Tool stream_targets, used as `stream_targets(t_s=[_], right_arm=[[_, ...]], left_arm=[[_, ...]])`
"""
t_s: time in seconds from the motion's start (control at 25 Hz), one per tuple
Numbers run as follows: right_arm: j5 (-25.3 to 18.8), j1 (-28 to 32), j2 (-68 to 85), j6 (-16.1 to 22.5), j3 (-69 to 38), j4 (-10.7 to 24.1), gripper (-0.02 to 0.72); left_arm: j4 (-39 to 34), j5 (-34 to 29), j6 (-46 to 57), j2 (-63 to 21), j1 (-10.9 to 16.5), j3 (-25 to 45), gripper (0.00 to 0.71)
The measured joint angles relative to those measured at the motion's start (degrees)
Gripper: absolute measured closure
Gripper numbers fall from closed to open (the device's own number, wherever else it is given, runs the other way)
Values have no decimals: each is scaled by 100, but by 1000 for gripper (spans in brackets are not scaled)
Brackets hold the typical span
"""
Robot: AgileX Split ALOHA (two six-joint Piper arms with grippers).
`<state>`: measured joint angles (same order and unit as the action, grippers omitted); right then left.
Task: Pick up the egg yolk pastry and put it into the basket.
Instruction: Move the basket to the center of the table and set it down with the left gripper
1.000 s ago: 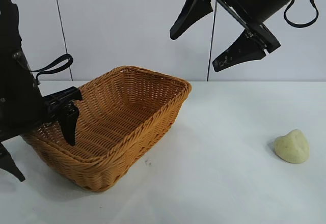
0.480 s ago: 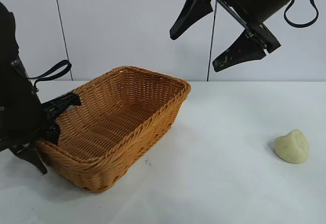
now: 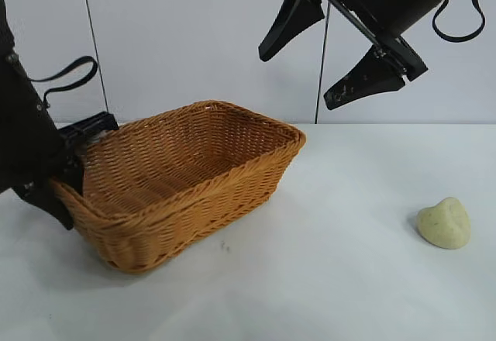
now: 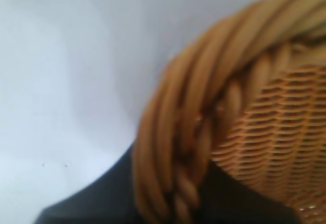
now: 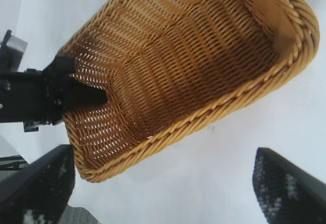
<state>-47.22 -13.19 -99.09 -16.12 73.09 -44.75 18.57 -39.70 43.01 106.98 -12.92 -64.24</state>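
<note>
The egg yolk pastry [image 3: 444,223], a pale yellow-green lump, lies on the white table at the right, far from both grippers. The orange-brown wicker basket [image 3: 232,172] stands at the left, its left end tipped up. My left gripper [image 3: 68,177] is shut on the braided rim at that left end; the rim [image 4: 204,96] runs between its dark fingers [image 4: 91,203]. My right gripper [image 3: 296,77] hangs high above the table, open and empty. Its wrist view shows the basket [image 5: 204,113] from above with the left gripper [image 5: 76,95] at its end; the pastry is out of that view.
White table [image 3: 333,279] with a pale wall behind. Bare table lies between the basket and the pastry.
My left gripper has closed on the basket's left rim and lifted that end. The basket has turned and its right end has shifted right. The right arm and the pastry have not moved.
</note>
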Motion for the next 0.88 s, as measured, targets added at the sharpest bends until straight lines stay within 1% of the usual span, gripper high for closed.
stream_targets(t_s=[0.12,0.2,0.4,0.56,0.64,0.76,0.88], right_arm=[[0,0,0,0,0,0,52],[0,0,0,0,0,2,52],[-17,0,0,0,0,7,52],[-36,0,0,0,0,13,52],[-36,0,0,0,0,15,52],[-40,0,0,0,0,15,52],[-40,0,0,0,0,20,52]], left_arm=[[3,-155,-651,12,156,-325,564],[-39,-428,-1012,98,203,-556,564],[-98,-1212,-1917,660,204,-1286,564],[-127,-1562,-2640,968,199,-1853,564],[-141,-1706,-3003,1020,199,-2014,564],[-162,-1797,-3260,1035,191,-2070,564],[-197,-1804,-3373,1037,82,-2070,564]])
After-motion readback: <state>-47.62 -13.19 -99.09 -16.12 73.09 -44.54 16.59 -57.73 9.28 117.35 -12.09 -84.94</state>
